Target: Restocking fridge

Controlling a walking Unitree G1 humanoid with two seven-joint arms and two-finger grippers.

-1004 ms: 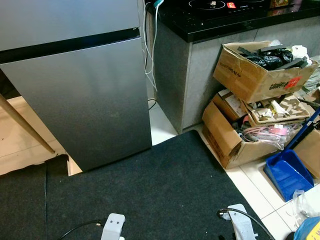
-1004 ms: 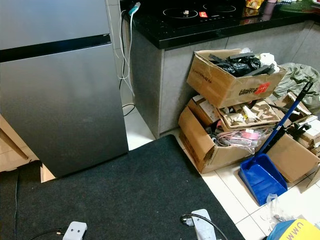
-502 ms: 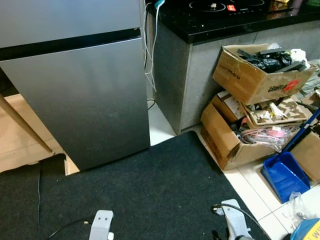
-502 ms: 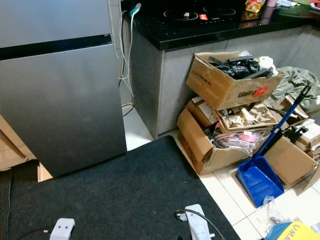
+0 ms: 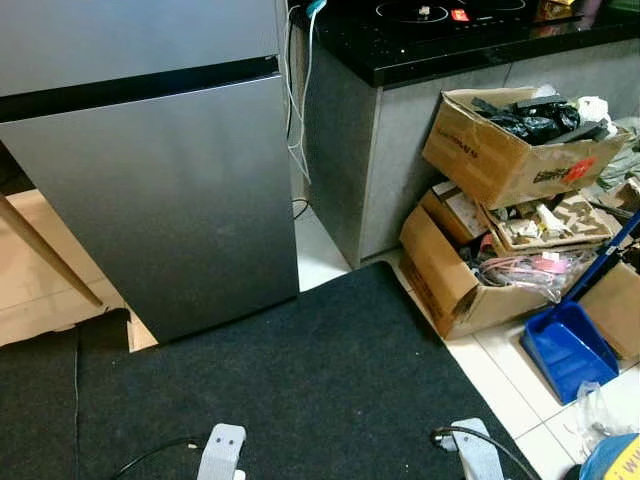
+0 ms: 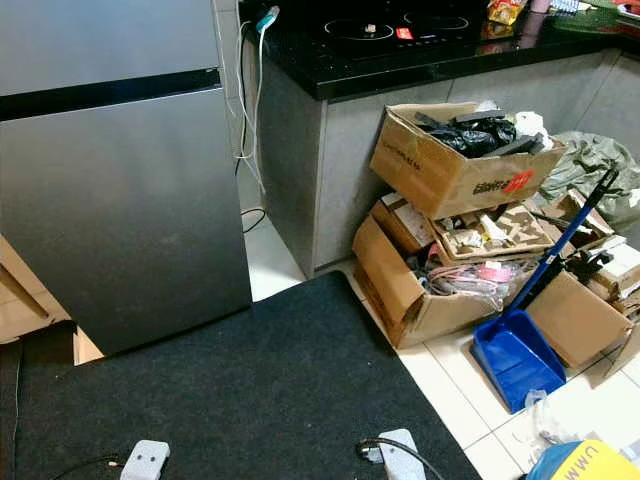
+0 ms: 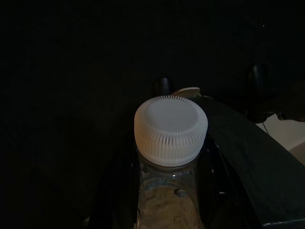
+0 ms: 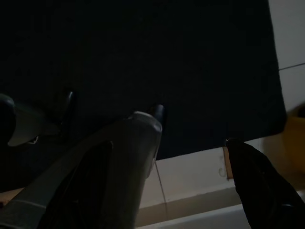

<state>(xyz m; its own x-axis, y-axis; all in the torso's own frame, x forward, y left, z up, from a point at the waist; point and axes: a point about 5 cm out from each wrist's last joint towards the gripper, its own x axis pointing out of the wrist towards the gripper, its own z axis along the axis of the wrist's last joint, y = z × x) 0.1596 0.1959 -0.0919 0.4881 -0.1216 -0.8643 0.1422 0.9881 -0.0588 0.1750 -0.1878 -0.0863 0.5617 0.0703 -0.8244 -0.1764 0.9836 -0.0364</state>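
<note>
A: Where does the bottle [image 7: 167, 157] sit?

B: In the left claw [image 7: 167, 191], fingers clamped either side of its clear neck below the ribbed white cap, held low over the dark mat [image 5: 300, 370].

A: And the fridge [image 5: 160, 190]?

B: Straight ahead on the left, both steel doors closed. To open one, I'd step closer and square up first, keeping the bottle upright and clear of the door's swing.

A: With which arm?

B: The right claw [image 8: 190, 157] holds nothing and its fingers stand wide apart, so it should take the door edge.

A: Hazards?

B: Cables [image 5: 297, 100] dangle between fridge and counter [image 5: 440, 45]; further right, cardboard boxes [image 5: 500, 200] and a blue dustpan [image 5: 570, 345] crowd the tiles.
</note>
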